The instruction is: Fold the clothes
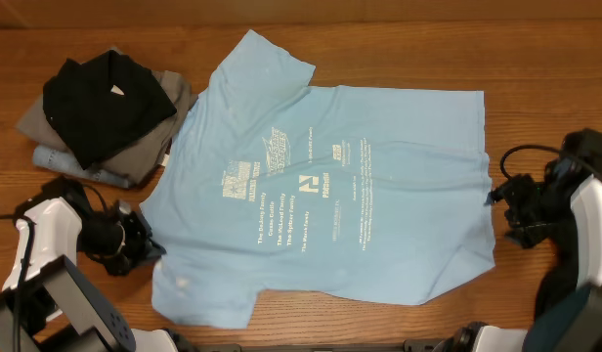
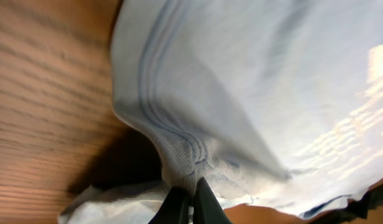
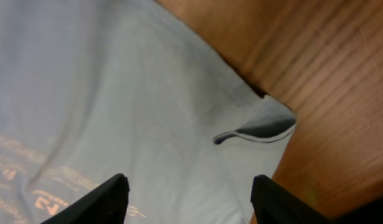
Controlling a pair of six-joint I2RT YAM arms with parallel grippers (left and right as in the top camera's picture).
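Observation:
A large light blue T-shirt (image 1: 330,186) with white lettering lies spread flat across the wooden table. My left gripper (image 1: 154,244) sits at the shirt's left edge. In the left wrist view its jaws (image 2: 190,190) are shut, pinching a bunched, stitched edge of the blue fabric (image 2: 185,152). My right gripper (image 1: 494,198) is at the shirt's right edge. In the right wrist view its fingers (image 3: 188,190) stand wide open just above the fabric (image 3: 148,106), holding nothing. A curled bit of the shirt's edge (image 3: 260,129) lies just ahead of them.
A stack of other clothes (image 1: 106,108), black on top of grey and denim blue, sits at the back left, close to the shirt's sleeve. Bare wooden table (image 1: 545,59) surrounds the shirt, widest at the far right.

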